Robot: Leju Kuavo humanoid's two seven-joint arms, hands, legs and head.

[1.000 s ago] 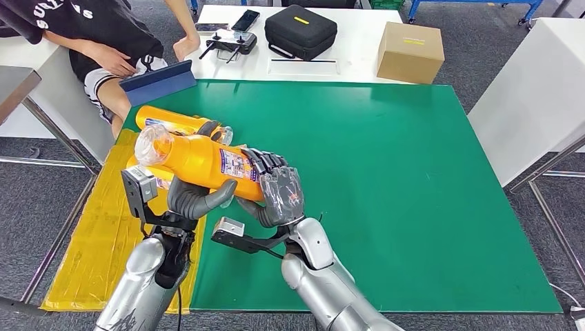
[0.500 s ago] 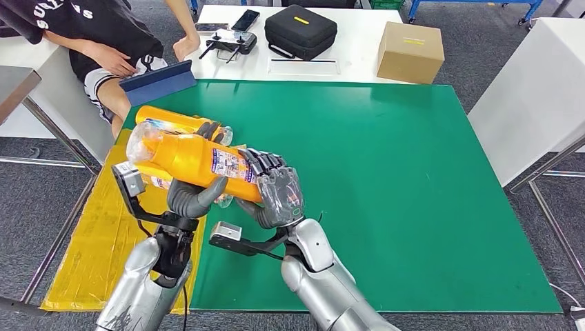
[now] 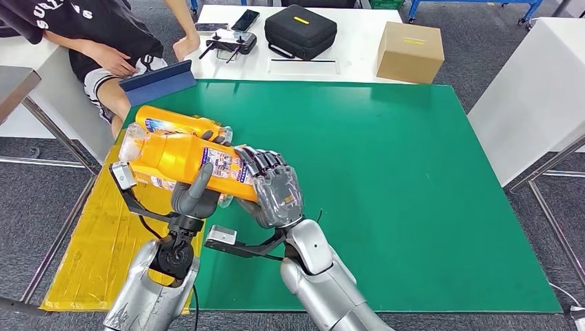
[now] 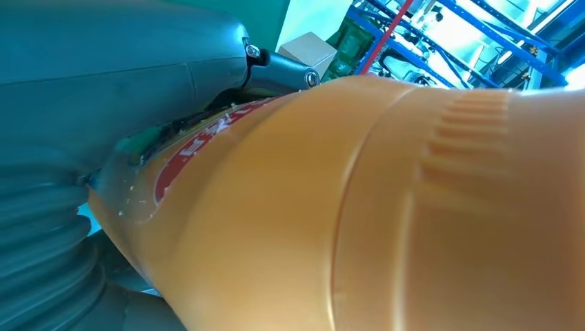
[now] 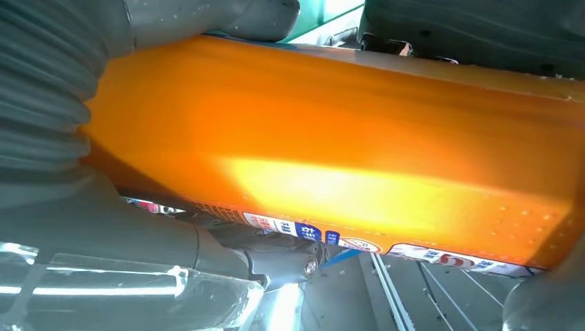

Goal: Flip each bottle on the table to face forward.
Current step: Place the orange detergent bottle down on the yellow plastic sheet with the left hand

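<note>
Bottles (image 3: 181, 160) lie over a green table (image 3: 386, 179), white tables (image 3: 359, 48) behind.

Showing as bright orange with a white, blue and red printed label: the held bottle (image 3: 183, 160). Lying plain deep green: the table mat (image 3: 386, 179). Sitting tan: the cardboard box (image 3: 410, 52). Spreading yellow: the sheet (image 3: 96, 241).
</note>
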